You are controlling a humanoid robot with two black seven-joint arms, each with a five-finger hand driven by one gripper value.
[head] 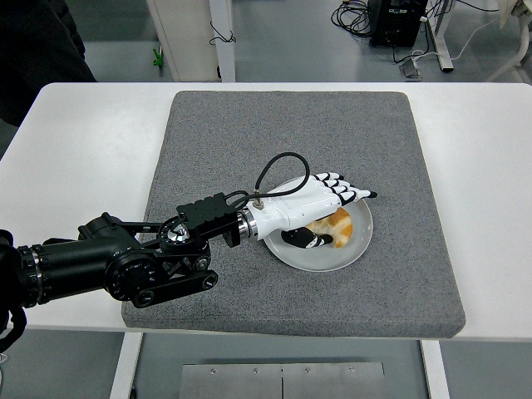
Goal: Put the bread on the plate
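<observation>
A golden-brown piece of bread (335,226) lies on the round white plate (352,249), right of the middle of the grey mat. My left hand (332,218) is white with black fingertips and reaches over the plate from the left. Its fingers (342,191) are stretched out flat above the bread and no longer wrap it. The thumb (303,239) lies low on the plate beside the bread. The hand hides the plate's left part. My right arm does not show.
The grey foam mat (291,133) covers the middle of the white table (91,141). A person in dark clothing (37,50) stands at the top left. Table legs and cables show on the floor beyond the far edge.
</observation>
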